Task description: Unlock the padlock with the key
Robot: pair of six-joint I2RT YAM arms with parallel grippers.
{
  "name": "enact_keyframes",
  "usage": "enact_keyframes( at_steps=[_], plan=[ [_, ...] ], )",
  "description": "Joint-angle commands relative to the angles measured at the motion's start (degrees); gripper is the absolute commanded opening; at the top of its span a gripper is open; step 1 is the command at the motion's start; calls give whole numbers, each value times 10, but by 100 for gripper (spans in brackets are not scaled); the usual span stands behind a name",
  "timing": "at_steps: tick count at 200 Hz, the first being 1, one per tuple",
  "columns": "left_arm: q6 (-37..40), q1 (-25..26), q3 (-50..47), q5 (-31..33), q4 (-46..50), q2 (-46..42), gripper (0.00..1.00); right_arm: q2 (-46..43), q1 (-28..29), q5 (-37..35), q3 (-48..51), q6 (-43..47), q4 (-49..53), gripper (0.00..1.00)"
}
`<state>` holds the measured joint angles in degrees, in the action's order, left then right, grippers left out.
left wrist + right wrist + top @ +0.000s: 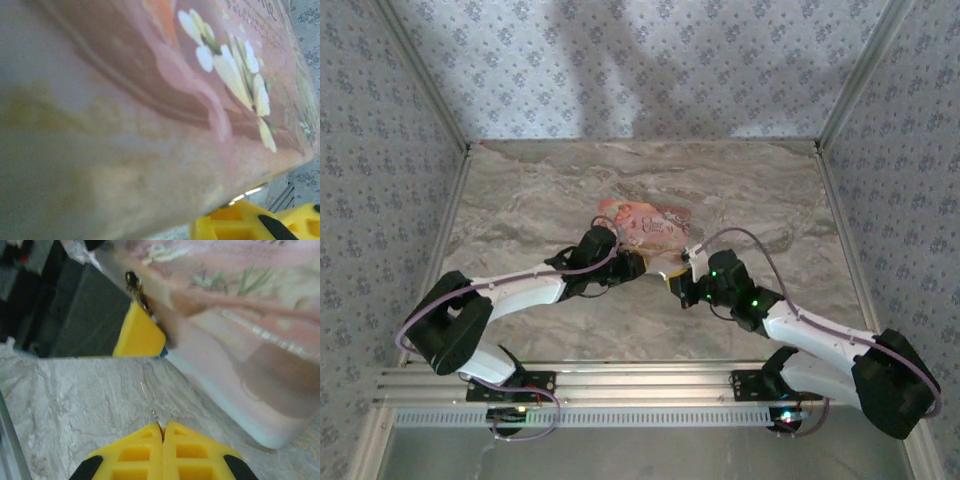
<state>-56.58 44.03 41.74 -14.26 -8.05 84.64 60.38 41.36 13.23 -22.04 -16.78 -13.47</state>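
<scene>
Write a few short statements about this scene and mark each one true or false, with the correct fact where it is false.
1. The right gripper is shut on a thin metal key. True.
2. The pink-orange box lies in the far left corner of the table. False: it lies near the middle.
3. The right gripper's fingers are red. False: they are yellow.
4. The table has a marbled surface. True.
</scene>
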Motion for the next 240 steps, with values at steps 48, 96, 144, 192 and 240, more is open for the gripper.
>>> enact_keyframes(
  at_steps=[48, 96, 144, 192, 240],
  plan=[
    [-32, -9, 37, -30, 15, -21, 23, 51, 56, -101, 31, 26, -108, 0],
    [-37, -9, 41, -33, 15, -19, 23, 109, 77, -128, 19, 33, -156, 0],
    [-38, -8, 46, -38, 23, -20, 23, 149, 84, -149, 17, 33, -196, 0],
    [-42, -8, 46, -40, 21, -22, 23, 170, 83, -156, 14, 34, -221, 0],
    [-42, -8, 46, -41, 22, -22, 23, 183, 80, -157, 5, 34, -235, 0]
  ],
)
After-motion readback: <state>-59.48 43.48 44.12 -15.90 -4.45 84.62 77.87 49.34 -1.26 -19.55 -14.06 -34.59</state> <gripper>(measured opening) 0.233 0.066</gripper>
